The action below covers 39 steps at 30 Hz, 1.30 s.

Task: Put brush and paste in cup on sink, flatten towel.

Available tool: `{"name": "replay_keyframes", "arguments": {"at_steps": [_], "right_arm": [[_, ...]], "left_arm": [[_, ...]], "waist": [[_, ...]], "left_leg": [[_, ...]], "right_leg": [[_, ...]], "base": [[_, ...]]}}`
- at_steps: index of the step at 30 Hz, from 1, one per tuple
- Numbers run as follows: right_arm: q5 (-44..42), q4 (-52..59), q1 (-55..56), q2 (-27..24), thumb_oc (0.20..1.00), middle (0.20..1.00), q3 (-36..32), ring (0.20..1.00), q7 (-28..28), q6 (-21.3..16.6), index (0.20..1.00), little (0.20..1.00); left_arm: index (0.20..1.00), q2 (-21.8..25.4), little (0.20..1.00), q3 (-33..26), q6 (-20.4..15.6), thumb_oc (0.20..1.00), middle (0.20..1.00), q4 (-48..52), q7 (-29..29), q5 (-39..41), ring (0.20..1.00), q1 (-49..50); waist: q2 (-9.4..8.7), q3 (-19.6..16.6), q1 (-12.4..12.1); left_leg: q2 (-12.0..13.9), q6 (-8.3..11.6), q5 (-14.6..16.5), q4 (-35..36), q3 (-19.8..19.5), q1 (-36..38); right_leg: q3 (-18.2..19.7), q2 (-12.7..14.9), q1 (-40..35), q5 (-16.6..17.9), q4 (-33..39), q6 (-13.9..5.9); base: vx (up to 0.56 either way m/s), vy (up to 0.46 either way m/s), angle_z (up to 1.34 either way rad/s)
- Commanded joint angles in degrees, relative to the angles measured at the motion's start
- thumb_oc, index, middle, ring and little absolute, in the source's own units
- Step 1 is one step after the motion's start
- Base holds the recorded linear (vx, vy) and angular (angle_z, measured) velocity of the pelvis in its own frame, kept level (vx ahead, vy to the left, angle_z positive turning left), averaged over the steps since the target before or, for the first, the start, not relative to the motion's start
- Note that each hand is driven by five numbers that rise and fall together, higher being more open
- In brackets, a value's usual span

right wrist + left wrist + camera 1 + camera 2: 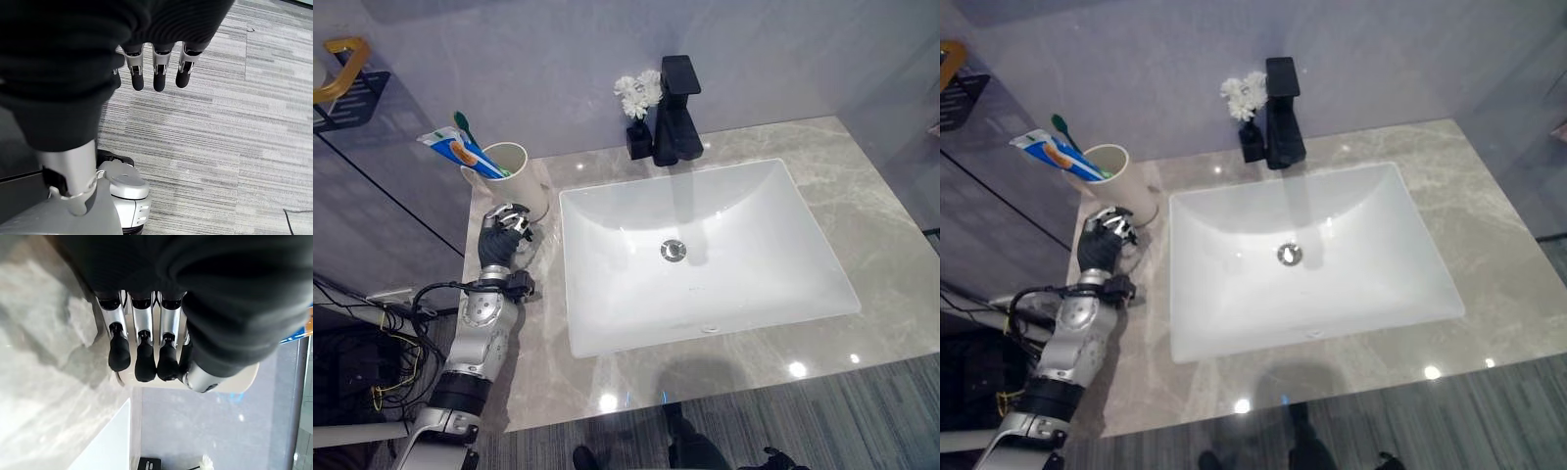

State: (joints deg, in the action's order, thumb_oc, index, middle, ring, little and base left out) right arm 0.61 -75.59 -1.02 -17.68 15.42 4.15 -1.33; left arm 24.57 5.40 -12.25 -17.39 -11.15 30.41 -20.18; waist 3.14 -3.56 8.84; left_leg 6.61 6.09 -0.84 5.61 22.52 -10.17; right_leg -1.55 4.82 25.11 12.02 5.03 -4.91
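Toothbrush (462, 124) and toothpaste (460, 153) sitting in the cup (517, 176), the left hand (501, 238) is closed and empty, pushing it back along the counter (891, 255); pushing it further toward the wall likely comes next.

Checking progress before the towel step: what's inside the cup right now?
The cup holds the toothpaste tube and a green toothbrush, both sticking out over the rim. Their lower ends are hidden by the cup wall.

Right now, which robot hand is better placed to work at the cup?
The left robot hand: it is on the counter just before the cup. The right robot hand hangs over the floor.
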Motion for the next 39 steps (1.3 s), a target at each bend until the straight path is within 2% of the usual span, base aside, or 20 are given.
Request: {"name": "replay_keyframes", "arguments": {"at_steps": [1, 13, 22, 25, 30, 39], "right_arm": [[0.64, 0.14, -1.74, -0.92, 1.0, 1.0, 1.76, 1.0, 0.5, 0.72, 1.0, 1.0], [0.43, 0.98, -2.04, -0.65, 1.0, 1.0, 3.11, 1.0, 0.69, 0.86, 1.0, 1.0], [0.02, 1.02, -2.83, -0.28, 1.0, 1.0, 3.9, 1.0, 0.97, 0.83, 1.0, 1.0], [0.11, 0.74, -3.14, 0.51, 1.0, 1.0, 3.91, 1.0, 0.74, 1.0, 1.0, 1.0], [0.24, 1.61, -2.92, 1.18, 1.0, 1.0, 3.82, 1.0, 0.12, 0.37, 1.0, 1.0], [0.49, 1.61, -3.34, 0.73, 1.0, 1.0, 3.82, 1.0, 0.71, 0.39, 1.0, 1.0]], "left_arm": [[0.2, 2.92, 0.2, 0.44, 0.51, 0.2, 0.2, -6.82, -2.08, 0.1, 0.2, -4.56], [0.2, 5.66, 0.2, 3.41, 0.35, 0.2, 0.2, -14.52, -4.76, 1.04, 0.2, -14.85], [0.2, 6.95, 0.2, 3.51, 0.08, 0.2, 0.2, -16.5, -6.63, 1.35, 0.2, -18.29], [0.2, 6.97, 0.2, 2.05, 0.3, 0.2, 0.2, -11.5, -5.61, -0.55, 0.2, -13.31], [0.2, 6.0, 0.2, -2.3, 0.34, 0.2, 0.2, -8.65, -5.28, -0.88, 0.2, -6.12], [0.2, 7.99, 0.2, -3.19, 0.04, 0.2, 0.2, -12.34, -6.9, -0.68, 0.2, -9.05]], "waist": [[-0.5, 2.99, 1.35], [-1.92, 2.84, 2.5], [-3.05, 3.47, 2.55], [-3.39, 4.14, 1.48], [-3.38, 4.41, 0.78], [-3.47, 4.87, 0.9]], "left_leg": [[2.44, 2.42, -1.06, -0.61, -2.23, 2.76], [2.73, 2.6, -1.3, -0.61, -2.09, 1.89], [2.79, 2.59, -1.46, -0.61, -1.86, 1.75], [2.88, 2.53, -1.65, -0.61, -1.78, 1.92], [2.91, 2.55, -1.78, -0.61, -1.56, 2.45], [3.19, 2.7, -1.93, -0.61, -2.09, 1.56]], "right_leg": [[-1.52, 1.23, -2.34, -1.99, -0.03, -3.46], [-1.2, 0.82, -1.35, -1.63, -0.03, -3.67], [-0.57, 0.41, -0.72, -1.34, -0.03, -3.7], [-0.47, 0.32, -0.78, -1.3, -0.03, -3.67], [-0.4, 0.26, -1.01, -1.51, -0.03, -3.55], [-1.07, 0.26, -0.45, -1.5, -0.03, -3.53]], "base": [[0.0, 0.0, 0.0], [0.0, 0.0, 0.0], [0.0, -0.001, -0.04], [0.01, -0.002, -0.06], [0.01, 0.002, -0.01], [0.0, 0.0, 0.0]]}}
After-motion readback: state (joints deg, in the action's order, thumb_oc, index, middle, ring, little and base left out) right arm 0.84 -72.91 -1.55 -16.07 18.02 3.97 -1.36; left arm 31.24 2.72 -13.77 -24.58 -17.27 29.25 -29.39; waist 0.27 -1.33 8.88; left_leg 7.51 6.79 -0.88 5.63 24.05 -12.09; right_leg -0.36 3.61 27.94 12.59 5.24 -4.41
